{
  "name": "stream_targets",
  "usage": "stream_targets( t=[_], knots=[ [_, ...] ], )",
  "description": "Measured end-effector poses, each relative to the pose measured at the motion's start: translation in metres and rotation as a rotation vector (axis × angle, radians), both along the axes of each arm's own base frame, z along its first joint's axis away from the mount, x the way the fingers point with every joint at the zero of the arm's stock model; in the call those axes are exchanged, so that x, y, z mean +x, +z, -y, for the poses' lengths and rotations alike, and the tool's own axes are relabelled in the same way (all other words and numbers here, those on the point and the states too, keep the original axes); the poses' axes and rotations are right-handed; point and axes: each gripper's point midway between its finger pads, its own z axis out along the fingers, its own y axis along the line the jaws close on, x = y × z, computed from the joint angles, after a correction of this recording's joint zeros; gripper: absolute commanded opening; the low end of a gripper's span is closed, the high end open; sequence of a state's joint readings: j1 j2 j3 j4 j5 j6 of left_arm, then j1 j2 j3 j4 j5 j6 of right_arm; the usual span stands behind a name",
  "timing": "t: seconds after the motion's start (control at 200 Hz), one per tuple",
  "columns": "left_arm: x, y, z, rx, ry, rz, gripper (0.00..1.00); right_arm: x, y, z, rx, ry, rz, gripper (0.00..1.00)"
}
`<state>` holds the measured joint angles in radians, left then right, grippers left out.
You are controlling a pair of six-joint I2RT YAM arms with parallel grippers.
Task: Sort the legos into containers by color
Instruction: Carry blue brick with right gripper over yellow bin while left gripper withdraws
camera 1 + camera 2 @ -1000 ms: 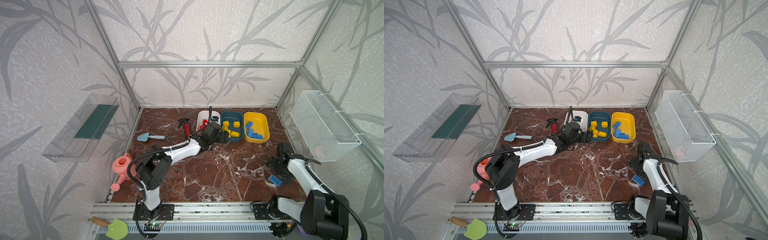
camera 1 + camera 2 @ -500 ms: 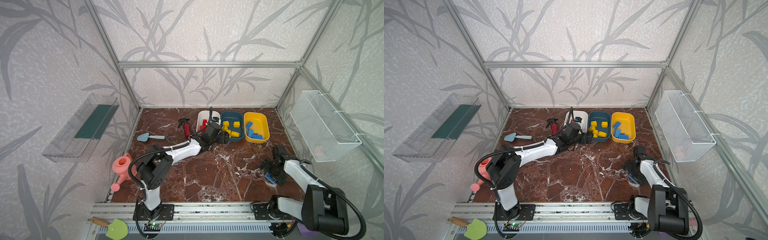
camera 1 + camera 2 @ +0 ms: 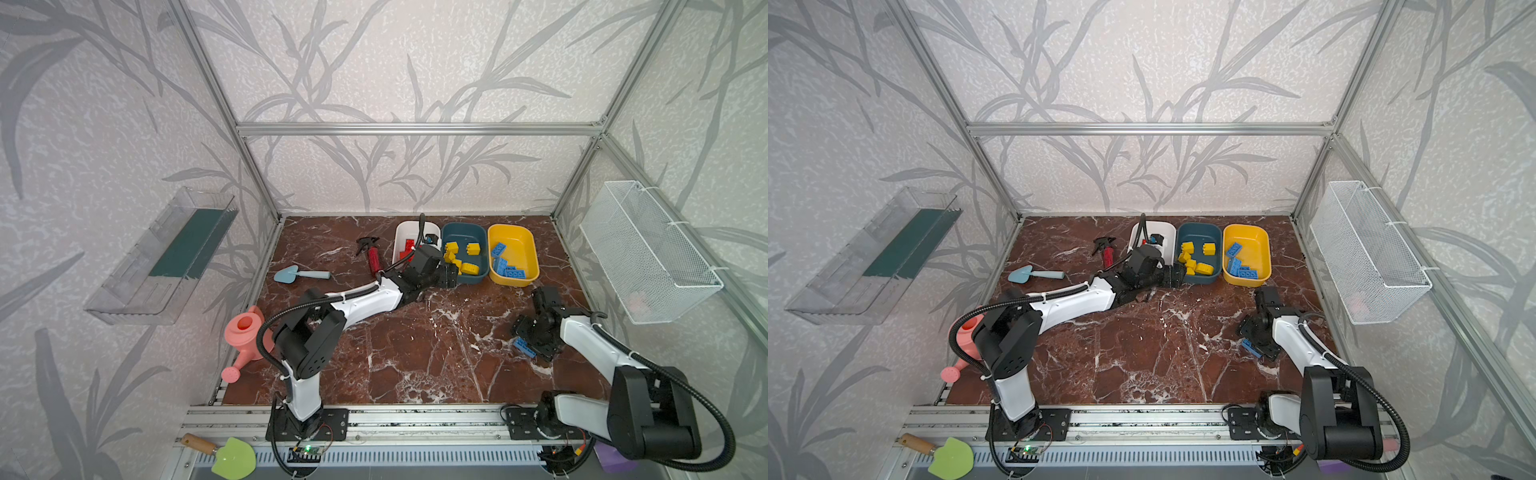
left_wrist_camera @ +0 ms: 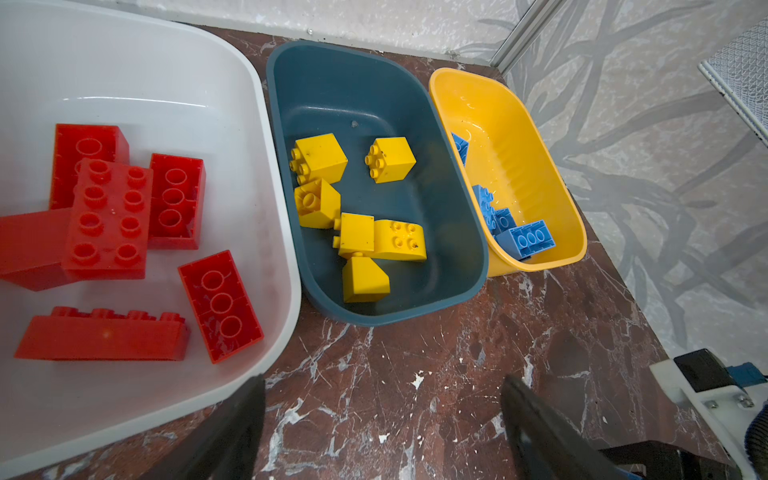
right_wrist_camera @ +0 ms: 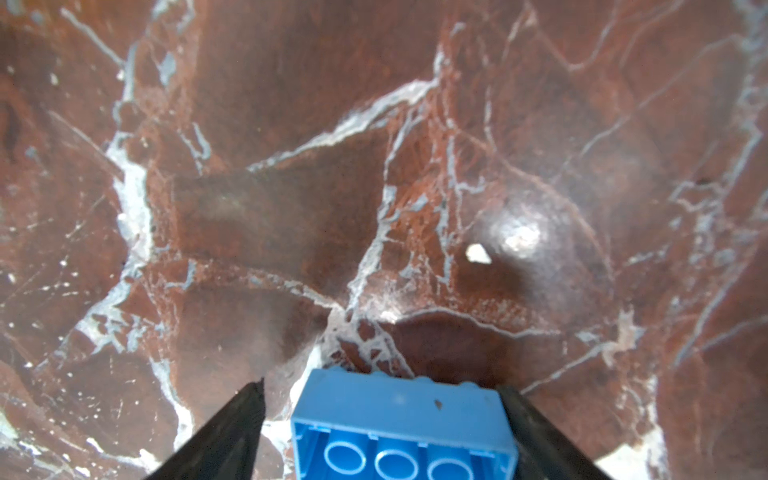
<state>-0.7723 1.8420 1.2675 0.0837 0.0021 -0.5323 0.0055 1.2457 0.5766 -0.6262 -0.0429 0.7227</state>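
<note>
Blue in colour, one brick (image 5: pixel 403 424) lay on the table (image 5: pixel 291 208) between the open jaws of the right gripper (image 5: pixel 380 386), long axis from finger to finger, touching only one; the left gripper (image 4: pixel 381 380) hung open and empty, well apart.

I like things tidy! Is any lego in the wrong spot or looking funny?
One blue brick lies alone on the table, hollow side showing, between the open fingers of the right gripper. Also funny: yellow bricks sit in the blue tub, blue bricks in the yellow tub.
</note>
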Motion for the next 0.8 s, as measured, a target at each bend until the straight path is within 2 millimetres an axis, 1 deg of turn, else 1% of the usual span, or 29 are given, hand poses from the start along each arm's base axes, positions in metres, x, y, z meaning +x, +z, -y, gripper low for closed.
stream_targets(
  t=[0.1,0.23,0.3,0.425,0.545,0.6,0.66,0.8],
  knots=[
    [0.0,0.0,0.0,0.0,0.0,0.0,0.88,0.0,-0.001,-0.004,-0.008,0.028,-0.008,0.81],
    [0.0,0.0,0.0,0.001,0.0,0.001,0.88,0.002,-0.002,-0.006,-0.019,0.047,-0.022,0.7],
    [0.0,0.0,0.0,0.001,0.0,0.001,0.88,0.003,-0.002,-0.006,-0.02,0.051,-0.025,0.66],
    [0.0,0.0,-0.001,0.005,0.001,0.003,0.88,0.003,-0.001,-0.006,-0.019,0.053,-0.024,0.61],
    [0.002,0.0,-0.003,0.015,0.01,0.014,0.88,0.005,0.001,-0.008,-0.015,0.061,-0.018,0.6],
    [0.003,0.001,-0.004,0.022,0.015,0.021,0.88,0.01,0.007,-0.009,-0.012,0.069,-0.003,0.59],
    [0.005,0.003,-0.006,0.025,0.022,0.028,0.88,0.019,0.019,-0.01,-0.013,0.081,0.031,0.59],
    [0.008,0.014,-0.015,0.029,0.048,0.049,0.88,0.059,0.059,-0.014,-0.008,0.103,0.166,0.59]
  ],
)
